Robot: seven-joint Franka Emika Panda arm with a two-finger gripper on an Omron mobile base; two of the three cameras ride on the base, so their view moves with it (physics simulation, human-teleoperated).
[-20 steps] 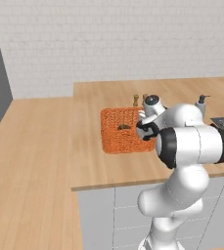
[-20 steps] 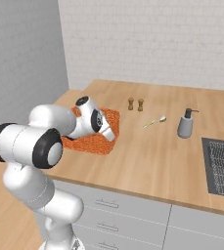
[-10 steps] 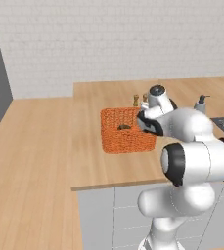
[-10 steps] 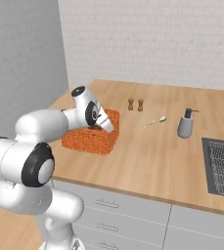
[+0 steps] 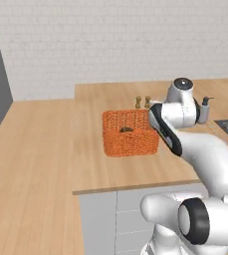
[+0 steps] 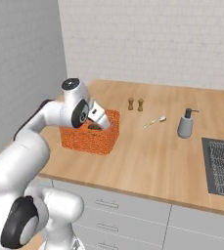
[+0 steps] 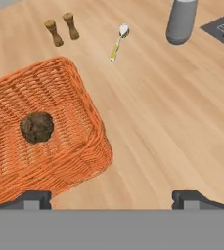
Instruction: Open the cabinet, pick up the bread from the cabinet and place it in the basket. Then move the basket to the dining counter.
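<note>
The orange woven basket point(image 5: 130, 142) point(image 6: 86, 140) point(image 7: 84, 163) stands on the dining counter point(image 5: 95, 164) point(image 6: 147, 156) point(image 7: 167, 122), a light wooden top in front of a white brick wall. The bread point(image 7: 36, 126) point(image 5: 126, 130), a small dark brown lump, lies on the basket's floor. My gripper point(image 7: 112, 200) point(image 6: 104, 124) hovers open just above the basket's right end, over its corner and the bare wood beside it. Nothing sits between its fingers. The cabinet is out of view.
Two small brown shakers point(image 5: 142, 102) point(image 6: 135, 104) point(image 7: 62, 29) stand behind the basket. A yellow-handled spoon point(image 6: 155, 121) point(image 7: 117, 43) and a grey soap dispenser point(image 6: 185, 123) point(image 7: 182, 19) lie to the right. A dark sink point(image 6: 223, 166) is at the far right.
The jaws have opened wide and come off the basket's right wall. The hand has lifted slightly and the elbow has sunk lower. The basket has stayed where it was.
</note>
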